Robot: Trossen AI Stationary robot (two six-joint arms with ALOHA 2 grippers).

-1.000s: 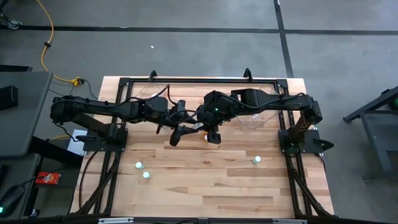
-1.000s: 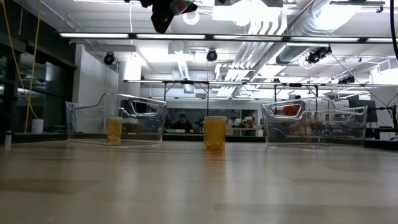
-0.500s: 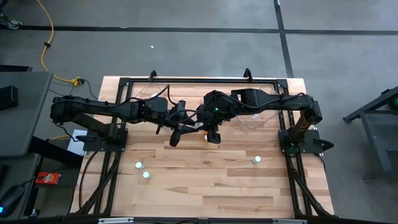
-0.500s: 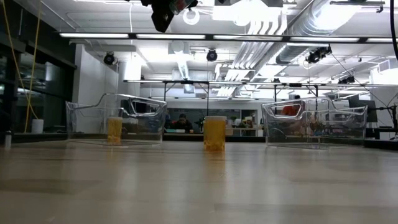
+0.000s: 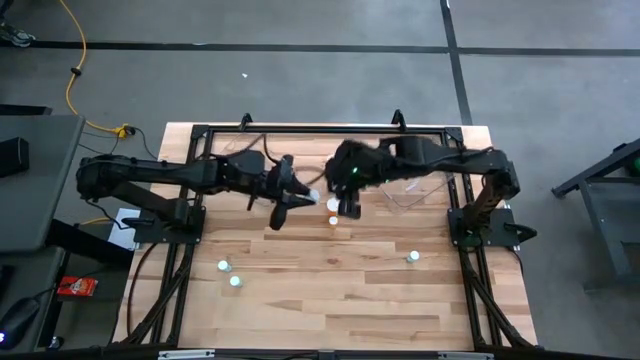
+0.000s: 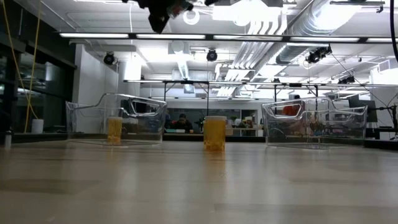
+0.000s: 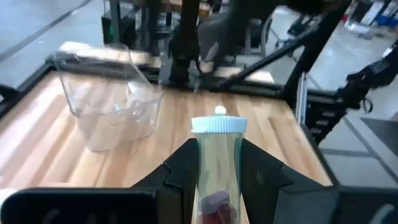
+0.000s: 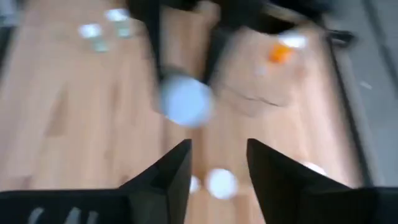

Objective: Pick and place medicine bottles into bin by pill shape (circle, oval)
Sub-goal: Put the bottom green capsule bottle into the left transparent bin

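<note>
1. Medicine bottles are the business here, and one pale bottle [image 7: 217, 168] with a white cap is pinched between the fingers of the left gripper [image 5: 283, 203], held up off the table over its middle, between the two bins. I'd say it has yet to be dropped anywhere.

2. The right gripper [image 5: 346, 207] hangs just beside the left one; its fingers [image 8: 168, 177] stand apart with nothing between them.

3. Done so far, by my reckoning: the clear left bin [image 6: 115, 118] has one orange bottle [image 6: 114, 129] in it. The clear right bin [image 6: 314, 123] looks empty.

4. Left to do: on the open table I count about three white-capped bottles near the middle, in a line under and beside the right gripper. Then two small pale bottles [image 5: 229, 273] sit close together on the left side, and one pale bottle [image 5: 412, 257] sits alone on the right.

5. So that is about six on the wood, one in the grip, and at least one binned. The job looks somewhere short of halfway.
</note>
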